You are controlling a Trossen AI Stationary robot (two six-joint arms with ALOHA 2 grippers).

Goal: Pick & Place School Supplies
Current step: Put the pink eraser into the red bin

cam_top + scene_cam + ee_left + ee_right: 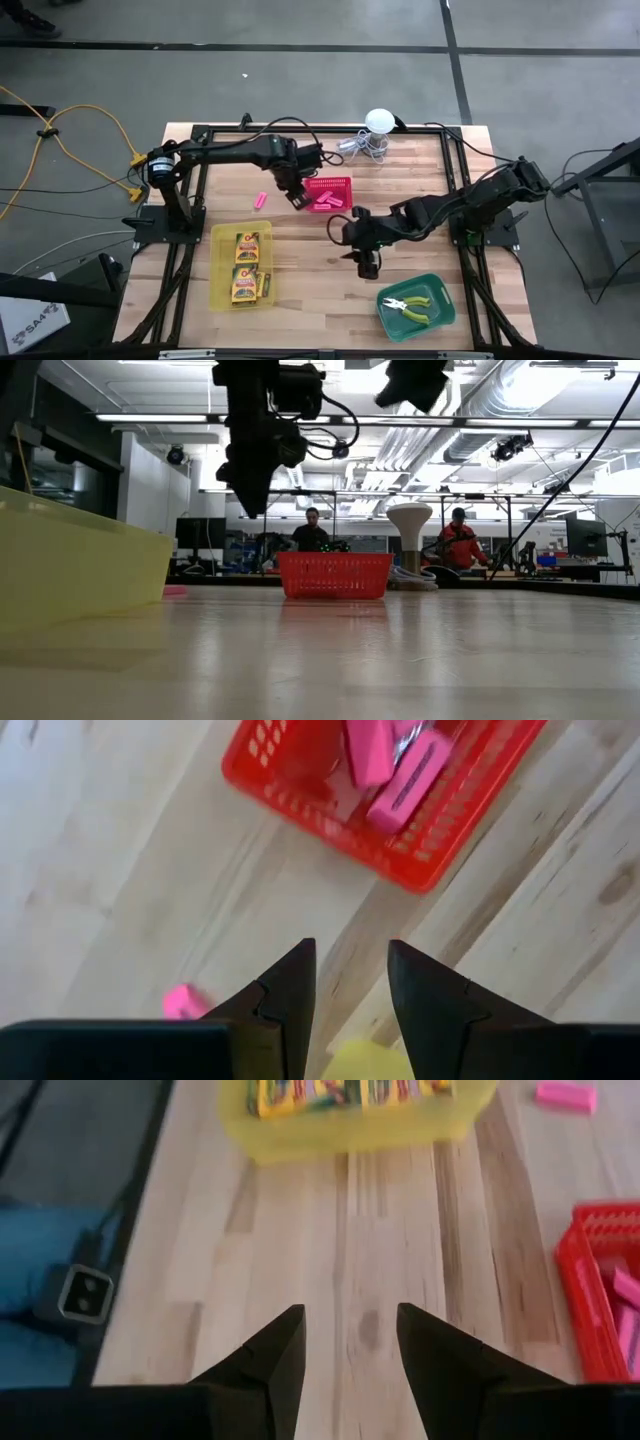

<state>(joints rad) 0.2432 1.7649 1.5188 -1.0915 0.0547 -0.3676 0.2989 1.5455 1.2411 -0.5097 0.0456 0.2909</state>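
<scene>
My left gripper (pixel 298 199) (pixel 350 970) hangs open and empty above the table, just left of the red basket (pixel 331 193) (pixel 440 860), which holds several pink erasers (pixel 400 790). One pink eraser (pixel 261 200) (pixel 184 1002) lies flat on the wood left of that gripper. My right gripper (pixel 368 267) (pixel 350 1335) is open and empty over bare wood at the table's middle. Crayon boxes (pixel 246 267) (pixel 345 1090) lie in the yellow tray (pixel 222 262). Pliers (pixel 410 305) lie in the green tray (pixel 443 313).
A white ball with coiled wire (pixel 375 128) stands at the far edge behind the red basket. Bare wood lies between the yellow tray and the green tray. In the low view people (pixel 312 530) stand in the room beyond the table.
</scene>
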